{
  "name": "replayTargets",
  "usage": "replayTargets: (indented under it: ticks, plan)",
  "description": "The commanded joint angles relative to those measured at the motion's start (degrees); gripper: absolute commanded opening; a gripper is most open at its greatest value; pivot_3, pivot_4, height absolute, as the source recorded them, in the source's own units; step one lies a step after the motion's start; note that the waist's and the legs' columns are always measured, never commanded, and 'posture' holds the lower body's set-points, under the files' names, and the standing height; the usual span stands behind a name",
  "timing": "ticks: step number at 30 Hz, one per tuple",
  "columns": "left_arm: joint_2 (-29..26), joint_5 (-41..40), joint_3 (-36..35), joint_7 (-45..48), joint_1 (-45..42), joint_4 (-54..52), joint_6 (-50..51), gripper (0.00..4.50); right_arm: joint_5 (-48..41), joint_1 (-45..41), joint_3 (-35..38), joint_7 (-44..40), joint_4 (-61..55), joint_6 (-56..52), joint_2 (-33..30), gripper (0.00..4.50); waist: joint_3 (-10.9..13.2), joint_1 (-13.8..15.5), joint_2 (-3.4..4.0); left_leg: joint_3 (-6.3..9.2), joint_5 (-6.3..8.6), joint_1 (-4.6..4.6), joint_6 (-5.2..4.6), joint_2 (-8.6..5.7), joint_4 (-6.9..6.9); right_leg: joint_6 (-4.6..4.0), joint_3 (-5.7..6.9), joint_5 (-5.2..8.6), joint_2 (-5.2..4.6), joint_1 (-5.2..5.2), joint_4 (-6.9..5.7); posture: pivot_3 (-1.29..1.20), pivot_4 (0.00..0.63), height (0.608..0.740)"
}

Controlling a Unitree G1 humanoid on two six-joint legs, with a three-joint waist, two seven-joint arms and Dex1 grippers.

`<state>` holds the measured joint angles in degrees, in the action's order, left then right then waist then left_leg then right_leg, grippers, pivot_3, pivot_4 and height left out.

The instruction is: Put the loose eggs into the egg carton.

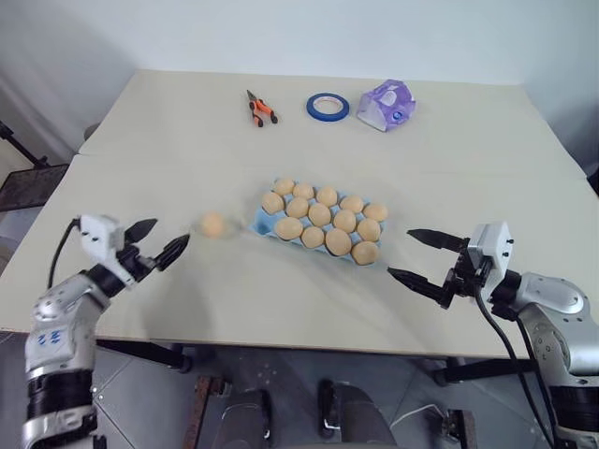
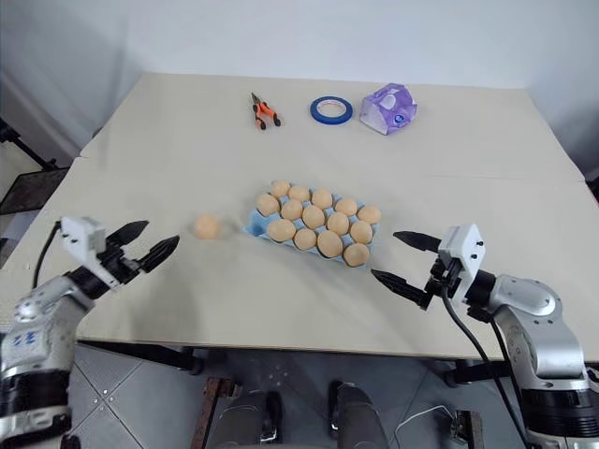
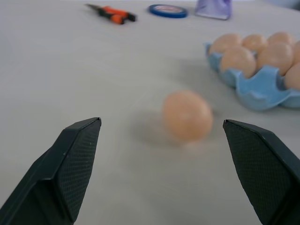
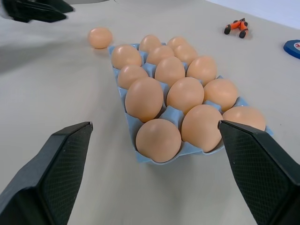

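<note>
Our left gripper (image 1: 159,241) and right gripper (image 1: 423,258) both gape wide, holding nothing; one loose egg (image 1: 213,224) lies on the table (image 1: 168,140) beside the egg carton (image 1: 265,224), near our left gripper.

Quick count: one light blue moulded egg carton (image 1: 265,223) holding fourteen pale tan-orange eggs (image 1: 319,214), plus one loose tan egg (image 1: 213,224) on the table. Further back there's one pair of orange-handled pliers (image 1: 260,108), one dark blue tape ring (image 1: 328,106) and one translucent purple plastic lump (image 1: 386,104).
</note>
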<state>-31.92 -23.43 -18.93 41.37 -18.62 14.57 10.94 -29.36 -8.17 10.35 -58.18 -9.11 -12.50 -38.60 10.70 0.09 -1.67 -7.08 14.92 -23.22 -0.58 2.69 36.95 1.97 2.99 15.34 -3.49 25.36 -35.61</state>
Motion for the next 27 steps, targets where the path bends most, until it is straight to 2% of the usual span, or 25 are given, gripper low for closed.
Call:
replayTargets:
  ticks: [1,12,16,21,24,27]
  plan:
    - [0.4,2.3,2.1,0.9,-5.1,6.0,-3.8,4.44,-0.5,-0.1,0.7,0.1,-1.5,0.8,0.1,4.50,0.0,-0.1,0.00,0.00,0.00,0.00,-0.01,0.00,0.00,0.01,0.01,0.00,0.01,0.00,-0.01,0.00,0.150,0.740]
    - [2.3,5.8,6.3,3.4,-14.6,22.2,-9.5,4.44,-1.6,2.8,1.6,1.2,-4.9,0.9,0.7,4.50,0.0,-0.1,-0.02,-0.07,-0.13,0.01,-0.23,0.01,0.16,0.07,0.02,-0.03,0.10,0.01,-0.16,0.00,0.150,0.740]
    - [2.9,5.7,5.9,3.1,-17.0,25.9,-10.0,3.63,-1.7,3.7,1.9,1.6,-5.6,0.9,0.8,4.50,0.0,-0.1,-0.02,-0.07,-0.13,0.01,-0.24,-0.01,0.21,0.10,0.01,-0.05,0.07,0.00,-0.20,0.00,0.150,0.740]
    - [2.6,5.7,6.4,4.6,-17.6,25.6,-10.4,2.00,-2.5,4.6,2.4,1.6,-6.5,0.9,0.7,4.50,0.0,-0.2,-0.03,-0.07,-0.15,0.01,-0.26,0.00,0.15,0.10,0.01,-0.05,0.09,0.01,-0.19,0.00,0.150,0.740]
    - [2.6,5.5,7.2,6.1,-18.3,22.1,-9.6,1.60,-2.5,4.7,2.3,1.9,-6.6,1.0,0.7,4.50,0.0,-0.1,-0.03,-0.07,-0.15,0.01,-0.26,0.00,0.17,0.10,0.02,-0.05,0.09,0.01,-0.20,0.00,0.150,0.740]
    - [2.8,4.8,8.9,8.4,-19.2,17.5,-7.1,1.50,-2.4,4.6,2.1,2.1,-6.5,1.0,0.8,4.50,0.0,-0.1,-0.03,-0.07,-0.15,0.01,-0.27,-0.01,0.21,0.10,0.01,-0.05,0.08,0.01,-0.23,0.00,0.150,0.740]
